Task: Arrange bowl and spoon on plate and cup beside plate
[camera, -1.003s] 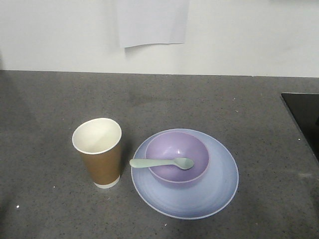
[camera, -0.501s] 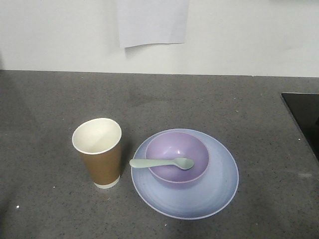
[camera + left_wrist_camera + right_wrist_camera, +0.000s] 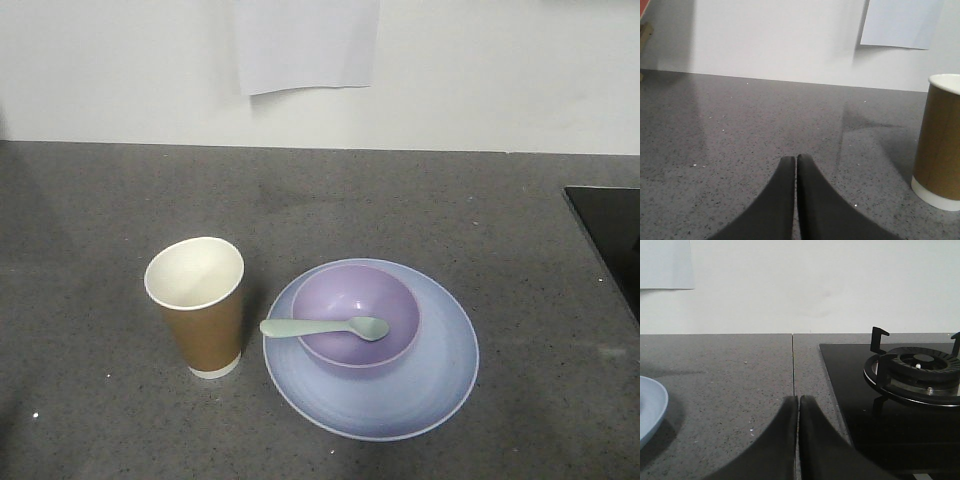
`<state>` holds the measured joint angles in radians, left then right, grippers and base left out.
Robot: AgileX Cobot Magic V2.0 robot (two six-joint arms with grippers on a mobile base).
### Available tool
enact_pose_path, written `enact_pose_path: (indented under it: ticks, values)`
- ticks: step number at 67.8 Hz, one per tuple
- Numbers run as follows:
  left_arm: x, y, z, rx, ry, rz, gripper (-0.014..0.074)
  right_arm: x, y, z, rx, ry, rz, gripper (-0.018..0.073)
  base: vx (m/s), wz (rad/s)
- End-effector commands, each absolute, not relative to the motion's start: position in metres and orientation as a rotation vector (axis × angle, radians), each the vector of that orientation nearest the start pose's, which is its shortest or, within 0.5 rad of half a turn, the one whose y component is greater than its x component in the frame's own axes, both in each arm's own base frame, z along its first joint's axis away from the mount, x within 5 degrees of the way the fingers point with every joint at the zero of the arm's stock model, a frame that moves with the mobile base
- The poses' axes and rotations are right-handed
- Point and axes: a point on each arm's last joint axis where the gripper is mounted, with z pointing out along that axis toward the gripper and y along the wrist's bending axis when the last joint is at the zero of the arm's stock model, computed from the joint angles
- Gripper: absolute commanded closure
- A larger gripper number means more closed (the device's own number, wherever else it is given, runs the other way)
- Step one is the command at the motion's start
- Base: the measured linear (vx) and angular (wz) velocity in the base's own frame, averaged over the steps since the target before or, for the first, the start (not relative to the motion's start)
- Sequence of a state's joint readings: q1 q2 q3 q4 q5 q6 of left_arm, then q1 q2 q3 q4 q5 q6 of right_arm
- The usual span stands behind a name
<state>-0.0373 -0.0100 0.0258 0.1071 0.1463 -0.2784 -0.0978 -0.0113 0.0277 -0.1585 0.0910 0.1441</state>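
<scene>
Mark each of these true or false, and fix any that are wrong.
1. The bowl sits on the plate. True.
2. The spoon lies flat on the counter. False: its head rests in the bowl, its handle over the rim.
3. The cup stands upright beside the plate. True.
4. The left gripper holds the cup. False: shut, empty, apart from it.
5. The right gripper is shut. True.
</scene>
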Motion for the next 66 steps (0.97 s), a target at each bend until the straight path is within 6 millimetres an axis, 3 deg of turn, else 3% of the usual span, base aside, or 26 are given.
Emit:
enact_pose_path:
  ticks: [1, 66]
  values:
    - [0.0561, -0.0013, 0.2017, -0.119, 1.552, -0.164, 0.0604, 0.0557, -0.0060, 0.2020, 0.051, 1.512, -0.115, 0.0562, 0.00, 0.00]
    - [0.0561, -0.0013, 0.2017, -0.119, 1.552, -0.164, 0.0604, 0.0557, -0.0061, 0.2017, 0.052, 1.515, -0.115, 0.0562, 0.00, 0.00]
